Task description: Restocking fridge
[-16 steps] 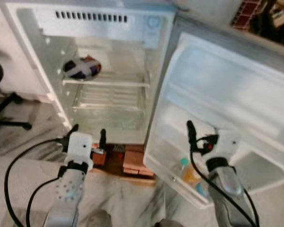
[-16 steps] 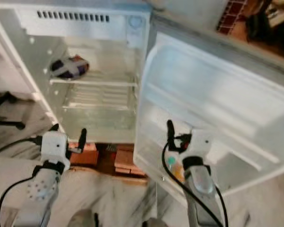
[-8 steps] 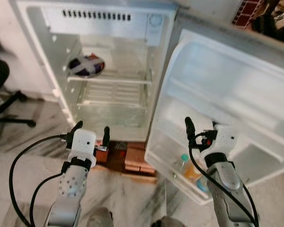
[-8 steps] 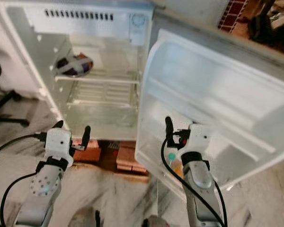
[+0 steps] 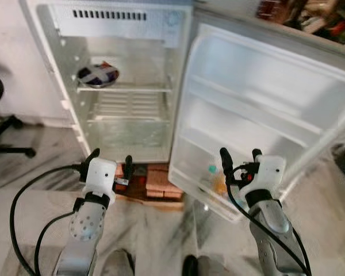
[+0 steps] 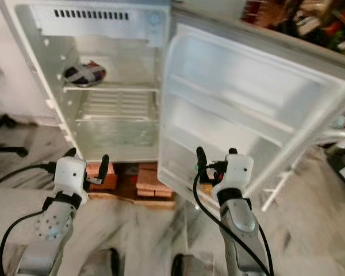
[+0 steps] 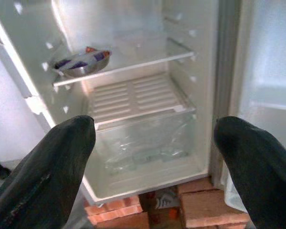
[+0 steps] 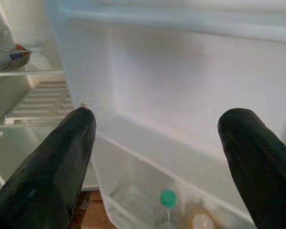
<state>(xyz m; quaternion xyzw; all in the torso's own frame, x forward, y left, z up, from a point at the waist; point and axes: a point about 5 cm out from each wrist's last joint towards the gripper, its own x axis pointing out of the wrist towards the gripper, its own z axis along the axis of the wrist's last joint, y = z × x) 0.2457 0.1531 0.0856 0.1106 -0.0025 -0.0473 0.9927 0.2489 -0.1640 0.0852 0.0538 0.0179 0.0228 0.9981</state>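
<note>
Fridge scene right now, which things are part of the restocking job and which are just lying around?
Part of the job: fridge, its open door, bowl on the upper shelf, green-capped bottle in the bottom door bin, left gripper and right gripper, both open and empty.

Lying about: bricks under the fridge, office chair.

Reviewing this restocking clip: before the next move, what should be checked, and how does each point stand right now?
1. Fridge door swung wide open: ok.
2. Left pincer open and holding nothing, raised in front of the fridge's foot: ok.
3. Right pincer open and holding nothing, in front of the lower door bin: ok.
4. Something to stock within reach of either pincer: cannot tell.
5. Free space inside: ok. The upper shelf holds a steel bowl at its left end, and the rack below is bare.
6. Lower door bin contents: a green-capped bottle and an orange-capped one stand there; room beside them, cannot tell.
</note>
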